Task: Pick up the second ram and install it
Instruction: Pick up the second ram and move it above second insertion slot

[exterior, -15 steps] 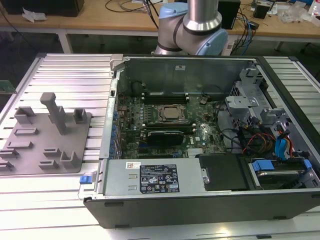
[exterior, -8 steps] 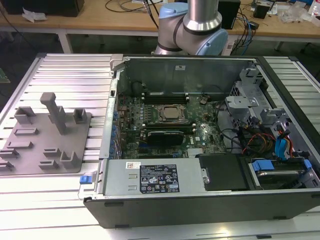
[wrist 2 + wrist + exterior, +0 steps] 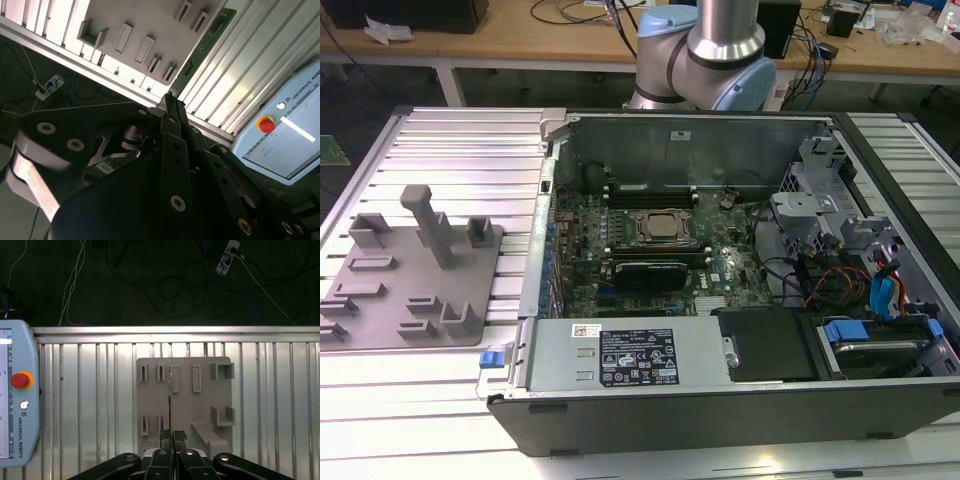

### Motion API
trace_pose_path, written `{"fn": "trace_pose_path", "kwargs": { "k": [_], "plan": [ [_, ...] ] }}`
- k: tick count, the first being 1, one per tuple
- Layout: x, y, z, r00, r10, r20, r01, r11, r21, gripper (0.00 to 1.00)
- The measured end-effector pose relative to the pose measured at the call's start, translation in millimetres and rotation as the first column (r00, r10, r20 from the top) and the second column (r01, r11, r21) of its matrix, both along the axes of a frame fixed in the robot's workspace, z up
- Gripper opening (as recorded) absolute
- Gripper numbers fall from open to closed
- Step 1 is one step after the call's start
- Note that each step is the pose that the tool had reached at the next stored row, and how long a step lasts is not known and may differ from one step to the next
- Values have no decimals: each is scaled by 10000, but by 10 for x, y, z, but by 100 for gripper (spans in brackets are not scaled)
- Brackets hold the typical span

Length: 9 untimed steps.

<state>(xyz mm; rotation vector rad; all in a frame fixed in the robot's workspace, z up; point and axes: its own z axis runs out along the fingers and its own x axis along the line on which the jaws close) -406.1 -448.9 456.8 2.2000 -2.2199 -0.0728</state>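
Second ram (image 3: 205, 44) in jaws; holder (image 3: 415, 285) beside case (image 3: 650, 425) (on table (image 3: 460, 140)).

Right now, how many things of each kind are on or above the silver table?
Green ram stick, held in the jaws: 1
Grey holder tray: 1
Open computer case: 1
Control tablet with a red button: 1
Total: 4

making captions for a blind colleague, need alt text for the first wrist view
The claw grips a thin memory stick, seen edge-on, over a grey slotted holder on a ribbed metal table. A control tablet with a red button lies on the table, and cables trail over the dark floor beyond.
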Motion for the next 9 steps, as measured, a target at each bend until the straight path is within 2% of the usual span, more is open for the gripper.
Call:
{"fn": "trace_pose_path", "kwargs": {
  "k": [9],
  "plan": [
    [238, 0, 0, 10000, 1, 1, -1, 10000, 0, 9]
  ]
}}
